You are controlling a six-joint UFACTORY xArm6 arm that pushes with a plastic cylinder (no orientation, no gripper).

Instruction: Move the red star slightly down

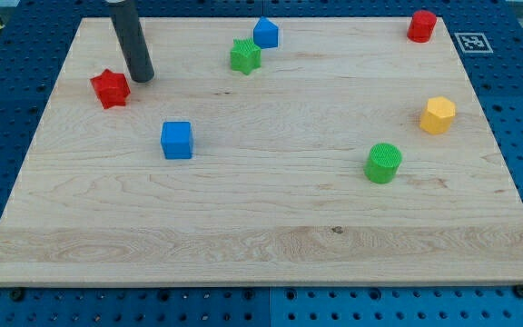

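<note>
The red star [110,88] lies on the wooden board [271,218] near the view's upper left. My dark rod comes down from the top edge, and my tip [141,76] rests on the board just to the right of the red star and slightly above it, a small gap apart.
A blue cube [177,140] lies below and right of the star. A green star [244,56] and a blue house-shaped block [265,34] sit at top middle. A red cylinder [421,25] is at top right, a yellow hexagon [438,115] and green cylinder [383,163] at right.
</note>
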